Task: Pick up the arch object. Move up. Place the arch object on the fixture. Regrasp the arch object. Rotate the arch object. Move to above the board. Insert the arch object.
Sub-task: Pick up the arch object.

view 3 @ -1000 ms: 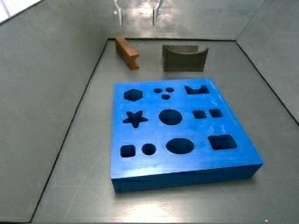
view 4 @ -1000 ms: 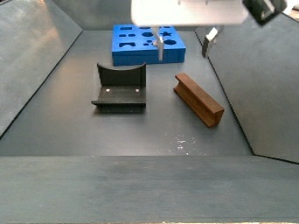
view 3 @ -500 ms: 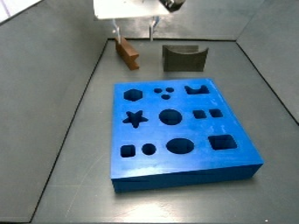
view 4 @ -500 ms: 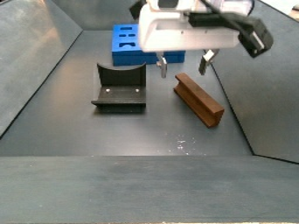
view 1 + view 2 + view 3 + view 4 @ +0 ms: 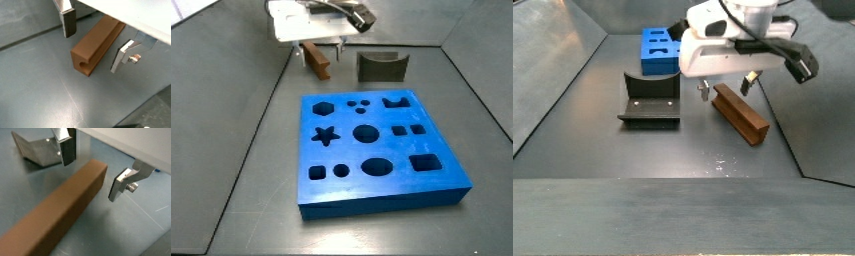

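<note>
Gripper spread wide, straddling the arch object untouched; fixture nearby

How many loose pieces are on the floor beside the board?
1: the arch object, lying between the fixture and the wall, under the open gripper. None seen elsewhere.

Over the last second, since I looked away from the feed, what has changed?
The hand came down over one end of the arch object. Its fingers are open on either side of the block, with gaps showing in both wrist views, so nothing is held yet. The arch object, fixture and board stayed where they were.
</note>
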